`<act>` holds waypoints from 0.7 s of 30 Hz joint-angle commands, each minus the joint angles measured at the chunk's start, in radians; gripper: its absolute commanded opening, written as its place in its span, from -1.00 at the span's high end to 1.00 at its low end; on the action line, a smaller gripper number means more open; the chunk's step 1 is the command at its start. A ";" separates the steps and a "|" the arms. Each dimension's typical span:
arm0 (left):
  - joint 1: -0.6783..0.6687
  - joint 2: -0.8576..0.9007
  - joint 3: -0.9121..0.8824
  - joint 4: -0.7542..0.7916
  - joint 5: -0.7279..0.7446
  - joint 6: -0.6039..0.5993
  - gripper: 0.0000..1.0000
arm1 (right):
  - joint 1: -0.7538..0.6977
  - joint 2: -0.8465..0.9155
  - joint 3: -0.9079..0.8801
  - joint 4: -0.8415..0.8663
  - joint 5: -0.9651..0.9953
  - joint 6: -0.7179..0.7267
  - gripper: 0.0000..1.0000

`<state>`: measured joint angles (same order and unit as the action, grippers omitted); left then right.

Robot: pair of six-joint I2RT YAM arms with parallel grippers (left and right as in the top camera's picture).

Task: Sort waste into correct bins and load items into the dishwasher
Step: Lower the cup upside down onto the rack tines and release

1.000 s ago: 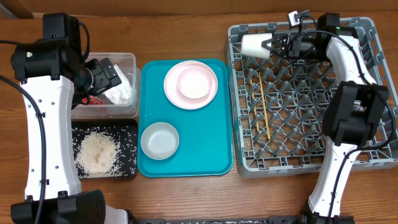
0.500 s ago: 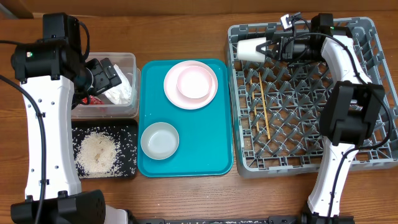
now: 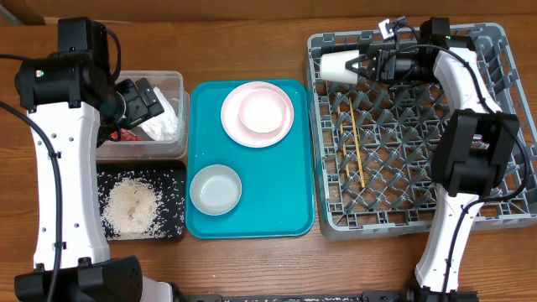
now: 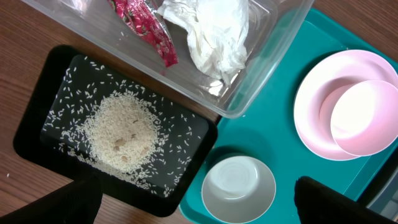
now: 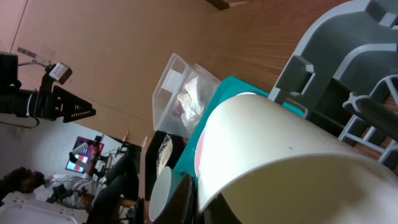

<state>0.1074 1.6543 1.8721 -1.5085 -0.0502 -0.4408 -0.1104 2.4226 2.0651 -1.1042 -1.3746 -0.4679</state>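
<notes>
1. Meanwhile, at the far left, the left gripper (image 3: pixel 144 102) hangs over the clear tub (image 3: pixel 174 80), jaws spread wide and holding nothing. The red wrapper (image 4: pixel 144 25) and white napkin (image 4: pixel 214 31) lie inside the tub.
2. Just in front of the tub, the black tray (image 3: pixel 178 172) carries the rice (image 3: pixel 132 204), a heap with loose grains scattered toward its rim.
3. At centre, the teal tray (image 3: pixel 294 193) bears the pink bowl (image 3: pixel 262 111) sitting in the pink plate (image 3: pixel 232 117), with the greenish-white bowl (image 3: pixel 216 189) nearer the front. None of the three is loaded yet.
4. To the right, the chopsticks (image 3: pixel 357 151) lie across the pegs of the dish rack (image 3: pixel 403 220). The right gripper (image 3: pixel 362 65), pinched shut on the cream cup (image 3: pixel 337 66), holds it on its side over the rack's far-left corner.
5. The hazard looks to be that pinch, which appears to take only the cup's end. Let go tilted this close to the outer wall, the cup could roll off a peg or tip over the wall toward the teal tray. A hasty descent could also snag the fingers on the pegs.
6. Open rows fill the rack's middle and right side, while the chopsticks take a strip left of centre. No band of bare table separates the rack from the teal tray, and the tub's walls sit well below the left gripper.
</notes>
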 commanded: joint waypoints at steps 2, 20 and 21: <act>0.003 0.002 0.002 -0.002 -0.009 0.015 -1.00 | 0.010 -0.006 0.000 -0.002 -0.014 -0.008 0.92; 0.003 0.002 0.002 -0.002 -0.009 0.015 -0.99 | 0.019 -0.005 -0.018 -0.012 0.170 -0.008 0.91; 0.003 0.002 0.002 -0.002 -0.009 0.015 -1.00 | 0.019 -0.006 -0.018 -0.016 0.186 -0.008 0.91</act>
<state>0.1074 1.6543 1.8721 -1.5085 -0.0498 -0.4408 -0.0910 2.4226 2.0651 -1.1122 -1.3403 -0.4709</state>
